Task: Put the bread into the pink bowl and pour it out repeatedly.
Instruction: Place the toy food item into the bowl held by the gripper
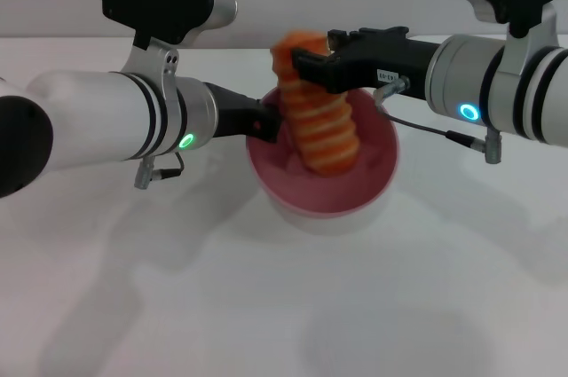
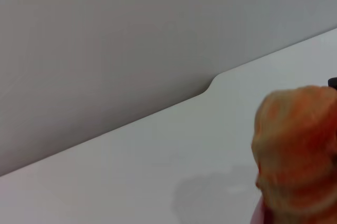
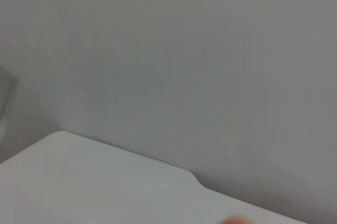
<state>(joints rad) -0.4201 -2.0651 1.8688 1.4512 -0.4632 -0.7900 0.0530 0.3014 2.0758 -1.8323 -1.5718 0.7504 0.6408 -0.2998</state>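
Note:
The pink bowl (image 1: 330, 203) is held above the white table at the middle of the head view. The bread (image 1: 325, 125) stands nearly upright, its lower end inside the bowl and its upper end above the rim. My right gripper (image 1: 306, 66) comes in from the right and is opening at the bread's upper part. My left gripper (image 1: 264, 124) comes in from the left and is shut on the bowl's left rim. The left wrist view shows the top of the bread (image 2: 297, 150) close up, with a sliver of the pink bowl (image 2: 257, 216) beneath it.
The white table (image 1: 266, 306) spreads around the bowl, with its far edge and a rounded corner (image 2: 213, 83) against a grey wall. The right wrist view shows the table (image 3: 79, 182) and the wall, with a sliver of the bread at the bottom edge.

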